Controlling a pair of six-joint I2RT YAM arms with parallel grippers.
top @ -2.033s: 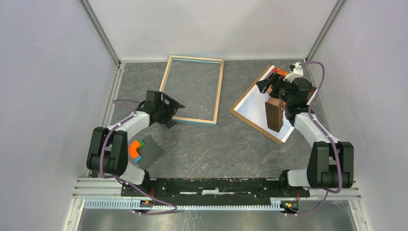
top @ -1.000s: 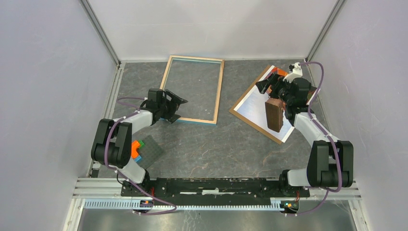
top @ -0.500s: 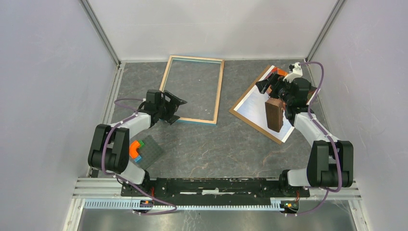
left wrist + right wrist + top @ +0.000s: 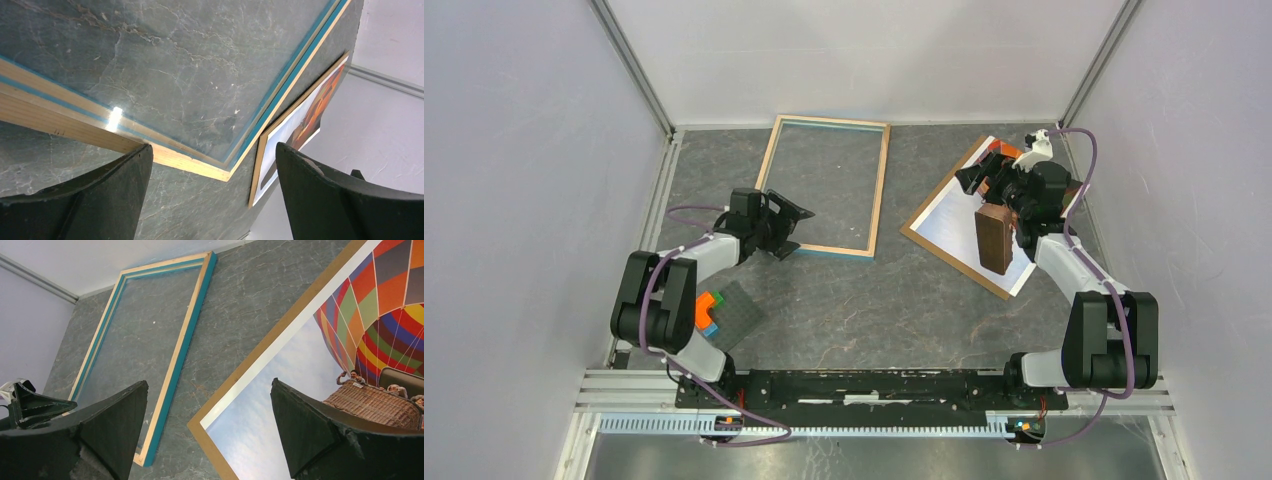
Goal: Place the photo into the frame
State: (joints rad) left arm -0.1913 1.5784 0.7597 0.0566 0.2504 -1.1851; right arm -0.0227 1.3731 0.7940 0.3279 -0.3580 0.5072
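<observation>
Left hand [image 4: 790, 230]: fingers spread wide, holding nothing.
Frame [image 4: 881, 190]: flat on the counter [image 4: 874, 300], wood side up, one short rail just ahead of the left hand.
Right hand [image 4: 209, 385]: spread, empty.
Photo [image 4: 280, 415]: balloon side up on a brown board [image 4: 260, 362], just under the right hand.

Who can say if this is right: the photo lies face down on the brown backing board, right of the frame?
Not face down: the photo lies face up, its balloon picture showing in the right wrist view. It does lie on the brown backing board, right of the frame.
</observation>
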